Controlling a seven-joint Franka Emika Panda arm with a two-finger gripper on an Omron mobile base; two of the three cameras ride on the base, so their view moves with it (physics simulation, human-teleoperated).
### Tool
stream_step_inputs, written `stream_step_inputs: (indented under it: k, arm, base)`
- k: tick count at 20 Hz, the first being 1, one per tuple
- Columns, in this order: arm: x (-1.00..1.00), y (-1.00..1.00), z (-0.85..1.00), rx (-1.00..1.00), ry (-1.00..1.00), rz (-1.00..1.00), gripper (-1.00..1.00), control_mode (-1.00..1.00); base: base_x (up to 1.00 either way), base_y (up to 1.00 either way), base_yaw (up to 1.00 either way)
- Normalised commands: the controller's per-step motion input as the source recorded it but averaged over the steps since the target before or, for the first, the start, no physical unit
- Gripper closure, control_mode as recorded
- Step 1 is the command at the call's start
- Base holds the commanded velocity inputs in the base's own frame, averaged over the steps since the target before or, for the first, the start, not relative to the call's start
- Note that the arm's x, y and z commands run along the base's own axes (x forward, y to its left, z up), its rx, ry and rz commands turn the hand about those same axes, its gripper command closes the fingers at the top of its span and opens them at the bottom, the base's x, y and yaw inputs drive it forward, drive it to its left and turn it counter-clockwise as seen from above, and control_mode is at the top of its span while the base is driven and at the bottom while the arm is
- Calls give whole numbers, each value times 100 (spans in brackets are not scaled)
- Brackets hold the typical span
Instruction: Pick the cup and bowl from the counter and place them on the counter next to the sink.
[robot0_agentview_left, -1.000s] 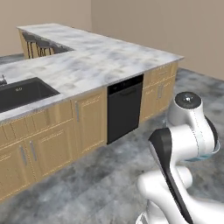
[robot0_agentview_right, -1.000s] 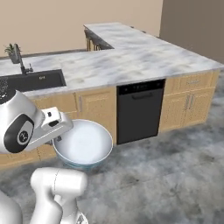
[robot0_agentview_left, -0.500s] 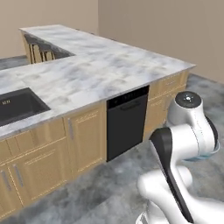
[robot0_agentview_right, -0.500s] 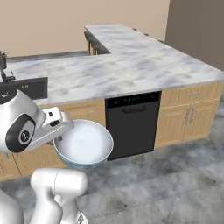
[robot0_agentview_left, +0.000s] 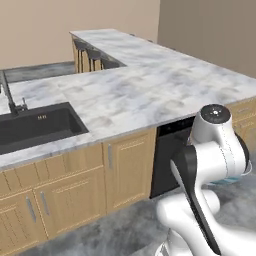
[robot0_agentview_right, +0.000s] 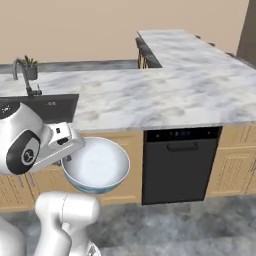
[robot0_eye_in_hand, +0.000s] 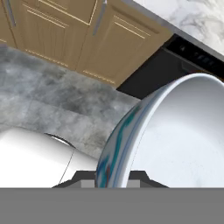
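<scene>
White grey-veined marble counter (robot0_agentview_right: 165, 95) sat ahead and above the load; dark rectangular sink (robot0_agentview_left: 35, 127) lay off to the arm's left. Wide white bowl with blue-banded rim (robot0_agentview_right: 96, 165) hung at cabinet height, below the countertop. Gripper (robot0_agentview_right: 69, 159) was clamped on the bowl's rim, arm folded close.

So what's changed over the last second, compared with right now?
The base has driven, so both base views swung: the sink and tap now show more fully, and the dishwasher sits further right. That is camera motion, not moving things. The gripper still holds the bowl by its rim, below counter level.
</scene>
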Motion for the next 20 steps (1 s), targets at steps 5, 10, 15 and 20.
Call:
stream_step_inputs:
  k: [5, 10, 15, 20]
  arm:
    - [0, 0, 0, 0, 0, 0, 100, 100]
    - [0, 0, 0, 0, 0, 0, 100, 100]
    - [0, 0, 0, 0, 0, 0, 100, 100]
    - [0, 0, 0, 0, 0, 0, 100, 100]
  base:
    - [59, -6, 43]
    - [54, -30, 30]
    - [46, -32, 15]
    - [50, -22, 5]
